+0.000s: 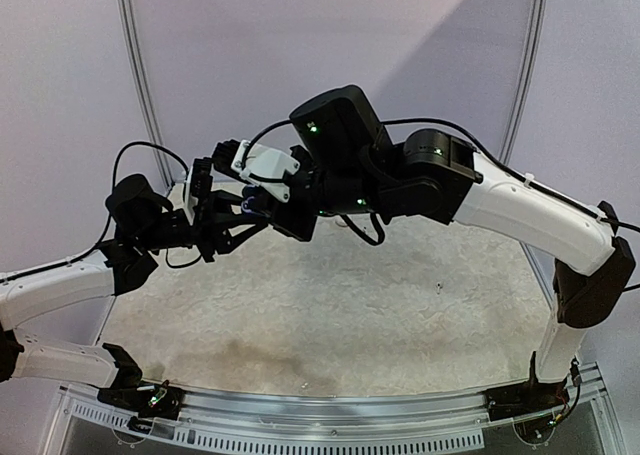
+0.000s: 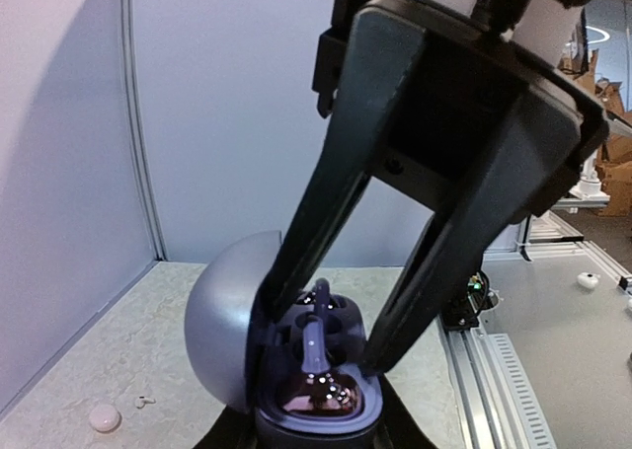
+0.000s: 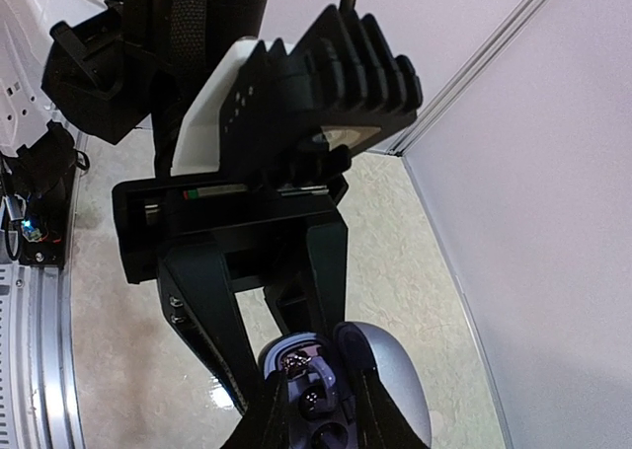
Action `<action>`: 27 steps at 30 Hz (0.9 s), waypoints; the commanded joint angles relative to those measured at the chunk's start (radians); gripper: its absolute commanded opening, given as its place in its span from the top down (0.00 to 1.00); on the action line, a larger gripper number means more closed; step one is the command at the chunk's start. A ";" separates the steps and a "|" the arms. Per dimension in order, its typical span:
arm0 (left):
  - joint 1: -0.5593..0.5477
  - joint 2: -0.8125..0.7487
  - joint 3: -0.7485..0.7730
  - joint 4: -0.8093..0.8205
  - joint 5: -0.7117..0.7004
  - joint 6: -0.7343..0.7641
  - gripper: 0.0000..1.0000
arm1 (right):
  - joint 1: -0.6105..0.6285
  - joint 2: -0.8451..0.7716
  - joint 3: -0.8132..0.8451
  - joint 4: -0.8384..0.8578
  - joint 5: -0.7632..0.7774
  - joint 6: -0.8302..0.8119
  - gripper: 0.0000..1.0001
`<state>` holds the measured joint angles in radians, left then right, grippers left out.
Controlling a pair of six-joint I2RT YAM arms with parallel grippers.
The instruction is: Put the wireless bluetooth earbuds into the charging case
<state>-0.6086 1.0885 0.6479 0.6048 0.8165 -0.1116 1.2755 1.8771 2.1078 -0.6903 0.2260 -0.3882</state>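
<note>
Surface: pale speckled table (image 1: 330, 315), light walls on the far sides. Nothing touches the table; both grippers meet in the air above its far left part.

Left gripper (image 1: 232, 220): clamped on the lower body of the case (image 2: 222, 321) from the side. The lid is swung open to the left, its dome facing out and the sockets facing up.

Earbud (image 2: 314, 342): inside the case, in the nearer socket. Its stem lies across the case, so the long axis is close to level. It looks set in the socket but not certainly pressed home. A second curved shape sits in the socket behind it; I cannot tell whether that is the other bud.

Right gripper (image 2: 318, 365): comes down into the case at a slant. Its jaws stand apart with one fingertip at each inner side of the case. The stem lies in the gap and neither finger appears to touch it, so I read the bud as let go.

Key relation: the bud lies to the left of the right gripper and a little below it, with its axis roughly along the fingers. The right arm is the one to act, and the left only holds the case. Judgement: a straight lift would clear the stem, while any sideways drift risks tipping it.

Beyond the case, left and below: a small round pale object (image 2: 104, 417) on the table, with tiny specks beside it, too small to identify.
</note>
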 commanded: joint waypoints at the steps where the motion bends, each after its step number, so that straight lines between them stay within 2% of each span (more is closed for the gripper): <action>1: -0.008 0.002 0.013 0.014 0.000 0.010 1.00 | 0.001 -0.049 -0.015 0.025 -0.015 0.024 0.75; 8: -0.008 -0.001 0.010 -0.010 0.002 0.052 1.00 | 0.001 -0.099 -0.015 0.061 -0.024 0.062 0.72; 10: -0.008 -0.006 0.009 -0.044 0.007 0.149 1.00 | -0.006 -0.121 -0.021 0.096 -0.051 0.095 0.72; 13: -0.008 -0.016 0.013 -0.116 -0.005 0.385 1.00 | -0.036 -0.148 -0.034 0.129 -0.109 0.199 0.72; 17: -0.009 -0.024 0.028 -0.167 -0.017 0.633 1.00 | -0.060 -0.104 -0.009 0.059 -0.054 0.321 0.69; 22: -0.009 -0.026 0.038 -0.165 -0.015 0.770 1.00 | -0.060 0.079 0.161 -0.120 -0.019 0.383 0.69; 27: -0.011 -0.027 0.043 -0.186 -0.009 0.836 1.00 | -0.060 0.116 0.136 -0.106 -0.033 0.432 0.70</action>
<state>-0.6090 1.0763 0.6628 0.4553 0.8036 0.6060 1.2163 1.9579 2.2616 -0.7235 0.1905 -0.0246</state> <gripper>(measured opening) 0.292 0.303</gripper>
